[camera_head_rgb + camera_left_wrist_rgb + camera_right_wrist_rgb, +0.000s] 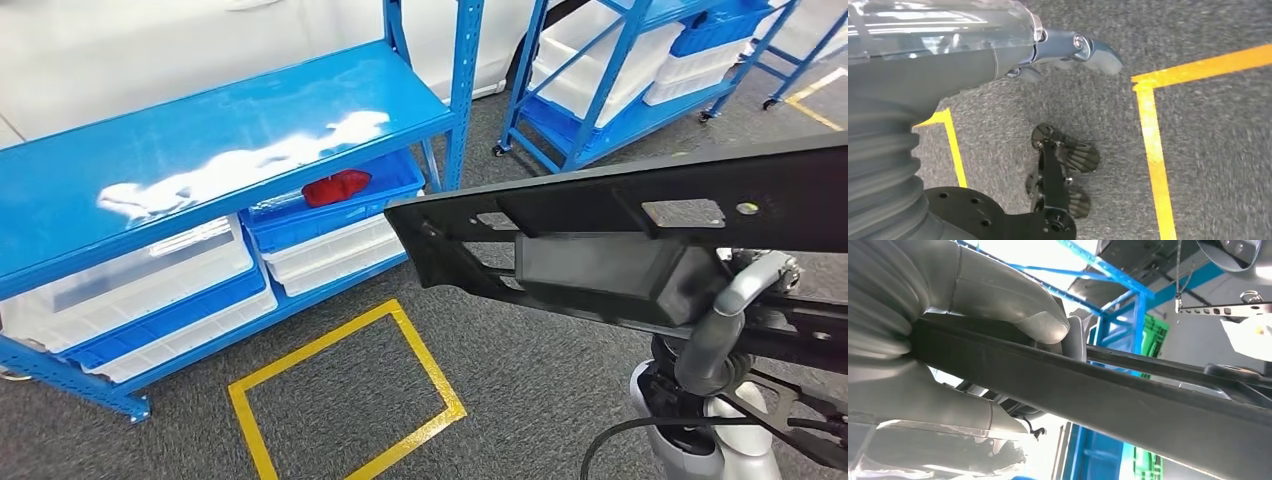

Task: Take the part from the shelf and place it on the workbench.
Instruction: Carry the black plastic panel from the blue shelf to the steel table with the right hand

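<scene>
Part (600, 235): one, black, long and flat, with cut-outs and a boxy block on its underside. Held in the air at right, above the grey carpet, off the shelf. Long axis runs left to right across the head view, rising slightly rightward; the tapered end points left toward the near shelf, the right end leaves the frame.

Right hand (998, 305): one, clamped on the part's dark bar, thick grey thumb pressing one face and the rest of the hand on the opposite face.

Left hand (1073, 50): one, hanging over the carpet, holding nothing; its fingers are open.

Shelf units: three, blue steel. Near shelf (200, 150) at left, top board bare and glossy. Second unit (620, 90) far right, on castors. Third unit, far right corner, partly seen.

Bins: several translucent white and blue ones on the lower levels; exact count unclear. One blue bin holds one red item (335, 187).

Floor markings: yellow tape square (345, 395), one; a further yellow line at the far right.
</scene>
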Action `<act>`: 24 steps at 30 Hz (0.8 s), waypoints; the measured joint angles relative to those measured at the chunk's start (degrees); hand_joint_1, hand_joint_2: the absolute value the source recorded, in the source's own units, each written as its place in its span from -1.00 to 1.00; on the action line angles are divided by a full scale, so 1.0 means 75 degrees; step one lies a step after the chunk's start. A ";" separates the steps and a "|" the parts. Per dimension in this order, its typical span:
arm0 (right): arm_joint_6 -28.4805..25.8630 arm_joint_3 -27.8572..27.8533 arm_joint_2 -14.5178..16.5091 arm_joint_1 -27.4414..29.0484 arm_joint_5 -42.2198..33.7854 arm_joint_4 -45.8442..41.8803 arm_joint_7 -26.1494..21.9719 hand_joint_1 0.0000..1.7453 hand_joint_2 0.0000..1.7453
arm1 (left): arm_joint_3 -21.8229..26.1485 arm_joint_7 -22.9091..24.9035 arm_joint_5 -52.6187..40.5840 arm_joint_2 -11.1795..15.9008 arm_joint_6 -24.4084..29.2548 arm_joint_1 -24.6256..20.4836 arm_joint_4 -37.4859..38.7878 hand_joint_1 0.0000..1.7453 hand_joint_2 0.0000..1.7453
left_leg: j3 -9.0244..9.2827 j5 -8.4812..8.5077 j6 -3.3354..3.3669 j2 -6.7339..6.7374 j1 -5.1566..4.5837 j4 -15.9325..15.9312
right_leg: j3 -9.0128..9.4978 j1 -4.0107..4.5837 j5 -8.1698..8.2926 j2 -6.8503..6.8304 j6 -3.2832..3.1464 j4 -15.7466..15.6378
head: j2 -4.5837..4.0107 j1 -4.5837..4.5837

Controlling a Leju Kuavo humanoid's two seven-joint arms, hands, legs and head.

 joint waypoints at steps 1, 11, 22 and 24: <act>0.0028 -0.0009 -0.0001 0.0041 0.0042 -0.0001 -0.0032 1.00 1.00 | -0.0001 0.0015 -0.0009 0.0000 0.0002 0.0013 0.0000 -1.00 1.00 | -0.0005 -0.0004 0.0011 0.0107 -0.0009 0.0003 | -0.0217 -0.0023 -0.0178 -0.0066 0.0035 0.0459 | 0.0000 0.0003; 0.0843 -0.0114 0.0357 0.0291 0.0342 -0.0109 -0.0154 1.00 1.00 | -0.0001 0.0043 0.0068 0.0149 0.0122 -0.0073 -0.0003 -1.00 1.00 | 0.0066 -0.0183 -0.0289 0.0849 -0.0086 0.0105 | 0.0693 0.0030 0.0612 -0.0496 -0.0267 -0.1289 | 0.0000 -0.0009; 0.1308 -0.0256 0.0823 0.0258 0.0188 -0.0188 -0.0156 1.00 1.00 | 0.0025 -0.0113 0.0130 0.0342 0.0068 -0.0055 -0.0003 -1.00 1.00 | -0.0164 -0.0259 -0.0336 -0.0432 0.0017 0.0582 | 0.0655 0.0009 0.0699 0.0547 -0.0377 -0.1257 | 0.0001 -0.0058; 0.1357 -0.0302 0.0866 0.0208 0.0164 -0.0163 -0.0155 1.00 1.00 | 0.0026 -0.0154 0.0131 0.0374 0.0066 -0.0053 -0.0003 -1.00 1.00 | -0.0032 -0.0207 -0.0288 -0.0600 0.0016 0.0226 | 0.0585 0.0004 0.0727 0.0716 -0.0275 -0.1233 | 0.0001 -0.0059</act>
